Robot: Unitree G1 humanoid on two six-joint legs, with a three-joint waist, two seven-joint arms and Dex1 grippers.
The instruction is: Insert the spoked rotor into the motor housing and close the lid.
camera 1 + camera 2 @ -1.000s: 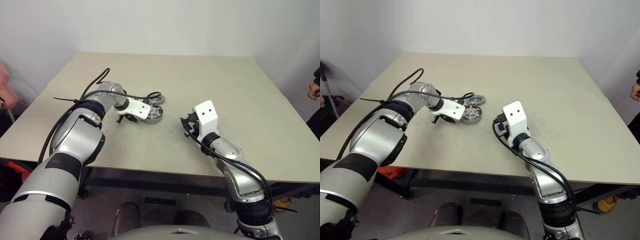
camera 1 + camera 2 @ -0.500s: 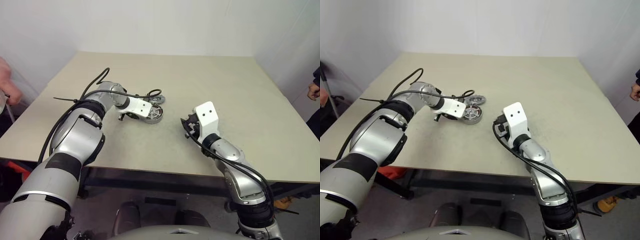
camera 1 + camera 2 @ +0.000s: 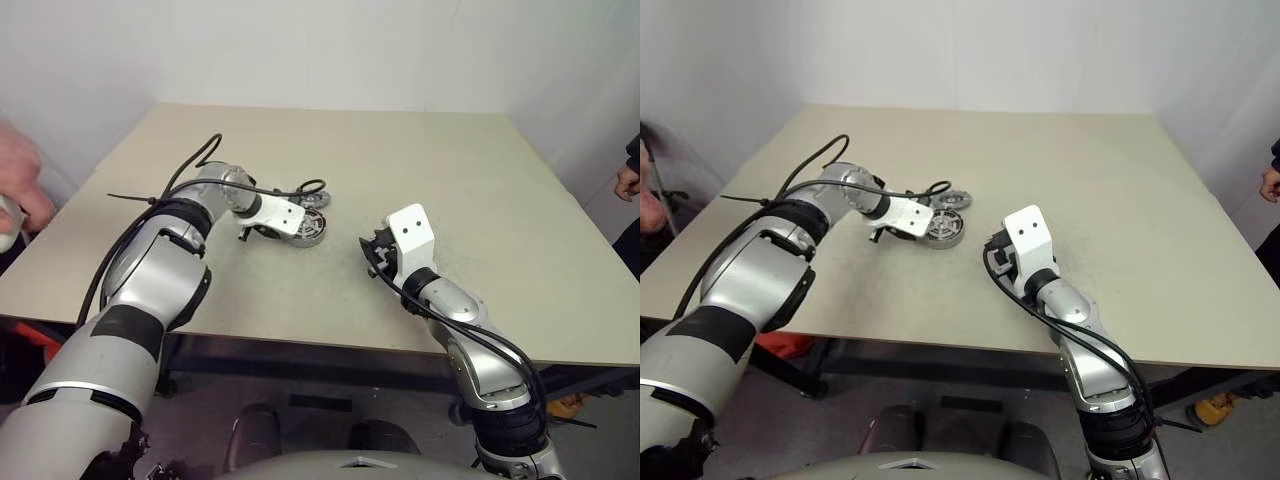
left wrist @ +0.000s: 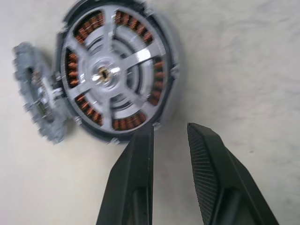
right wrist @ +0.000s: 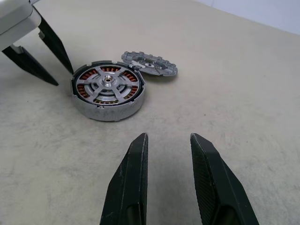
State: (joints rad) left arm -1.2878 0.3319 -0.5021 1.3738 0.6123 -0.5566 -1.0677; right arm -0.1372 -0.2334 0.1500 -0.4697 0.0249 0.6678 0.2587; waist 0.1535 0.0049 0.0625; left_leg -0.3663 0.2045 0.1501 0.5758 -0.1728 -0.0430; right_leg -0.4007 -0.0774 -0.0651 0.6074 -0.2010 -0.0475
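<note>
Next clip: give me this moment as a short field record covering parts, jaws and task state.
rotor: spoked rotor already seated in the motor housing
lid: lid off, on the table beside the housing
left gripper: jaws open, empty, tips at the housing's rim
right gripper: jaws open, empty, apart from the parts
remaining: close the lid

A broad beige desk (image 3: 420, 160) with a matte, faintly speckled top stands against plain white walls (image 3: 330, 50) that meet in a corner on the left. At the left edge of the head views a person's hand (image 3: 18, 190) shows blurred beside the desk. At the right edge another person's hand (image 3: 628, 182) and dark sleeve (image 3: 634, 150) show, apart from the desk.
</note>
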